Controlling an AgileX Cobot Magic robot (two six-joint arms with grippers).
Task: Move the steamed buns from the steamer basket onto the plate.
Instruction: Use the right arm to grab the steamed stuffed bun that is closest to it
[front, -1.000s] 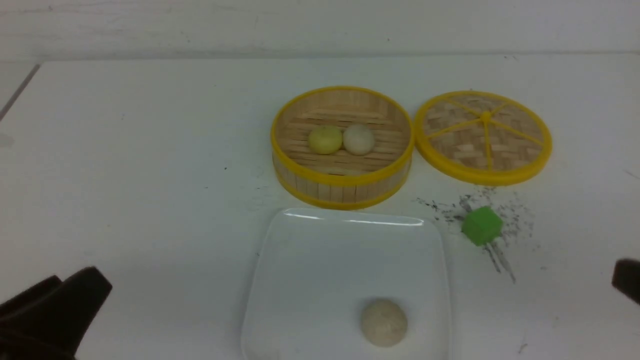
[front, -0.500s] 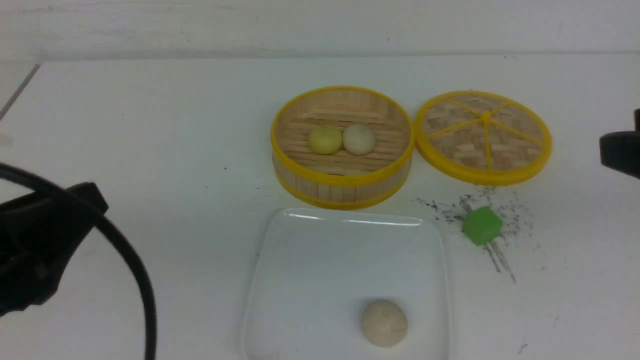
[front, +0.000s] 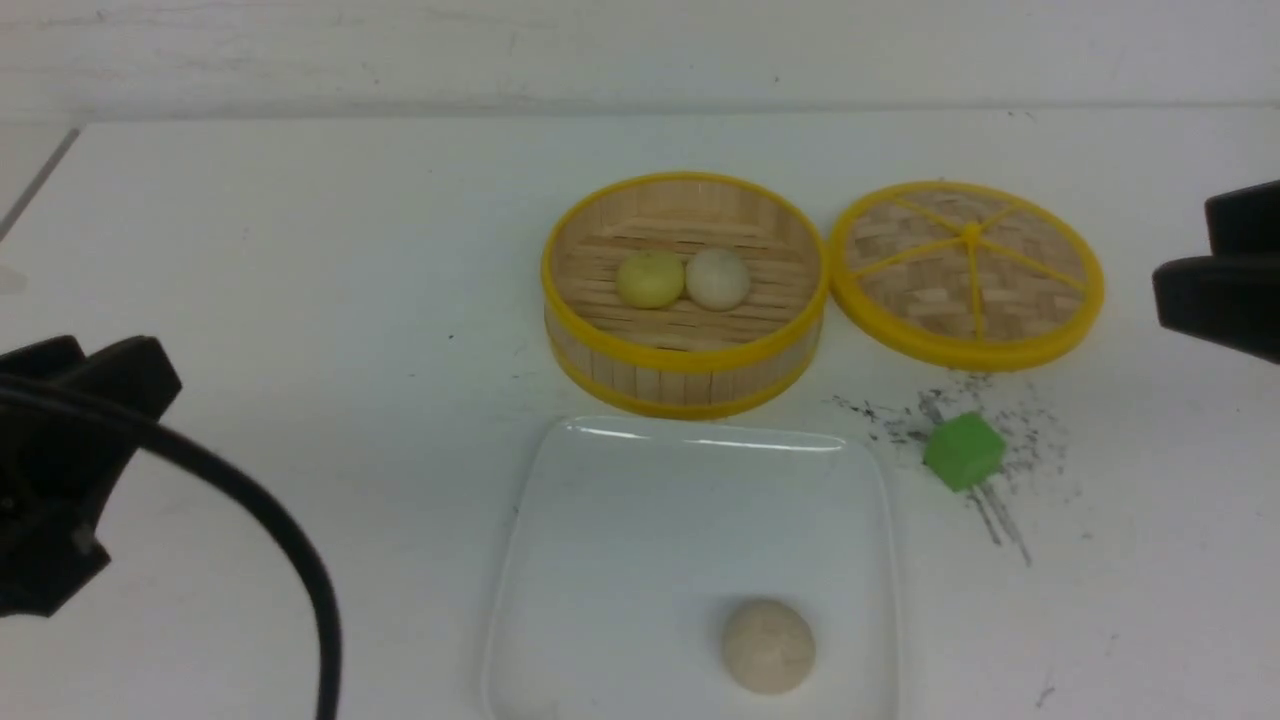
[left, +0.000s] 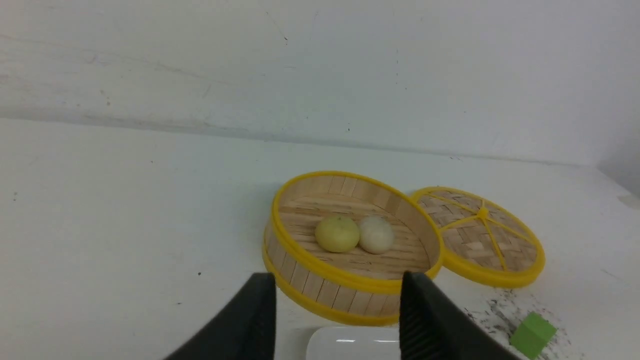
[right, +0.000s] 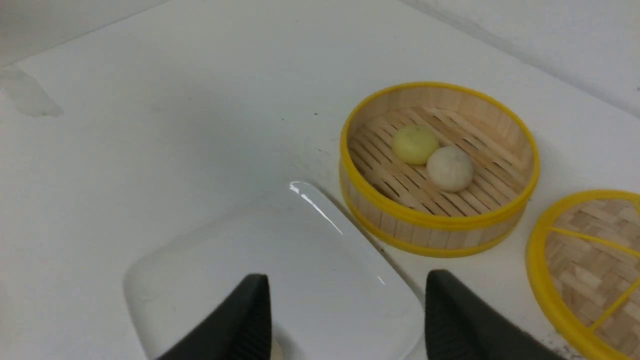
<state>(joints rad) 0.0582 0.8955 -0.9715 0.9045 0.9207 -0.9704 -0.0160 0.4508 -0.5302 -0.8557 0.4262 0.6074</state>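
Note:
The steamer basket (front: 685, 365) stands mid-table with two steamed buns side by side on its slatted floor, a pale yellow one (front: 650, 279) and an off-white one (front: 717, 278). In front of it lies the white square plate (front: 650, 520). My left gripper (front: 105, 360) hovers far to the left, open and empty; its wrist view looks over the basket rim (left: 280, 235) at the buns (left: 337, 234). My right gripper (front: 1200, 255) is at the right edge, open and empty; in its wrist view it (right: 348, 282) hangs over the plate (right: 280, 240), short of the basket (right: 430, 220).
A beige speckled bun (front: 768, 645) rests on the plate's near side. The flat woven lid (front: 967, 272) lies right of the basket. A green cube (front: 963, 451) sits among dark smudges in front of the lid. A black cable (front: 290, 560) loops from my left arm.
My left arm has risen and moved forward at the left edge. My right arm has moved from the lower right corner up to beside the lid. The buns have not moved.

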